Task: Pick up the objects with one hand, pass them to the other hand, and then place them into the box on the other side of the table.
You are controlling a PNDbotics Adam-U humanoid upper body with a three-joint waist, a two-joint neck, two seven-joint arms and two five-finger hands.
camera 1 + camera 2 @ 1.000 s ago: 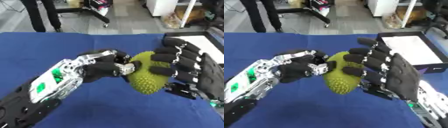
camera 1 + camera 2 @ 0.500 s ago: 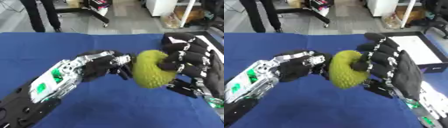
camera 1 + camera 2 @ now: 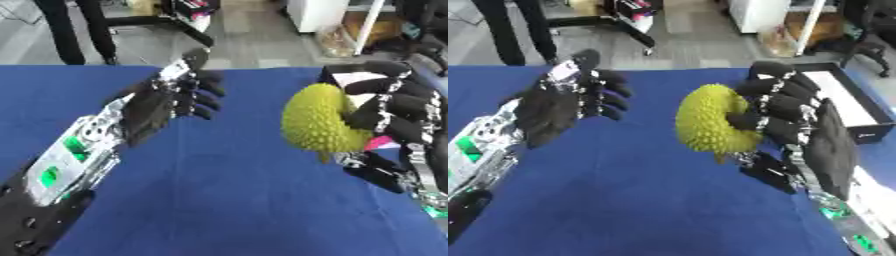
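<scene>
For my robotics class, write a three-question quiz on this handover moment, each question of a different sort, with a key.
1. True or false: the left hand is curled round the spiky yellow-green fruit.
2. Which hand holds the fruit? A) left B) right C) both
3. Fill in: the box lies on the blue table at the robot's ____ side.

Key:
1. False. The left hand is apart from the fruit, fingers relaxed.
2. B. The right hand has its fingers curled round the fruit, held above the table.
3. Right, beyond the right hand.
</scene>
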